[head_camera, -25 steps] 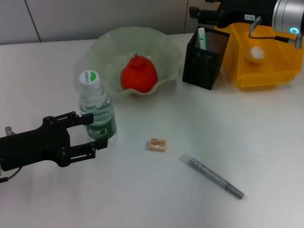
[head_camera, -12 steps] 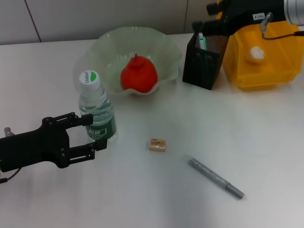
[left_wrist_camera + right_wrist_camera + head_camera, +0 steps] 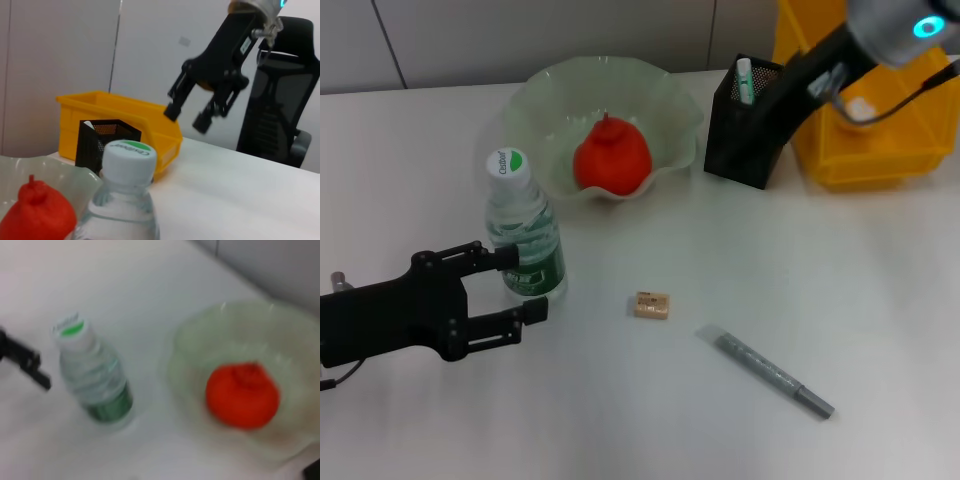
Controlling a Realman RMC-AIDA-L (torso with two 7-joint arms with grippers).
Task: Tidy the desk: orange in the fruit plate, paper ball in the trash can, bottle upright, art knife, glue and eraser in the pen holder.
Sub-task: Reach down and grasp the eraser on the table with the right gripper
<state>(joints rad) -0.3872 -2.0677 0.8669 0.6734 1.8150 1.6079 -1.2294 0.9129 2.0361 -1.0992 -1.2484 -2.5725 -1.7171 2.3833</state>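
Observation:
The orange (image 3: 611, 157) lies in the pale green fruit plate (image 3: 552, 88). The bottle (image 3: 523, 238) stands upright with its green-and-white cap on. My left gripper (image 3: 524, 284) is open, its fingers short of the bottle. The eraser (image 3: 651, 305) and the grey art knife (image 3: 766, 371) lie on the table. The glue (image 3: 744, 80) stands in the black mesh pen holder (image 3: 730, 140). The paper ball (image 3: 861, 108) sits in the yellow trash can (image 3: 895, 140). My right gripper (image 3: 187, 115) hangs open beside the pen holder; its arm (image 3: 820, 70) crosses the trash can.
The white table (image 3: 620, 420) runs to a grey wall at the back. An office chair (image 3: 285, 100) stands beyond the table. The right wrist view shows the bottle (image 3: 95, 380), the orange (image 3: 242, 395) and a left fingertip (image 3: 27, 364).
My right arm has swung down from above the trash can and now lies across the pen holder. My left gripper has slipped slightly toward the table's near edge, still open by the bottle.

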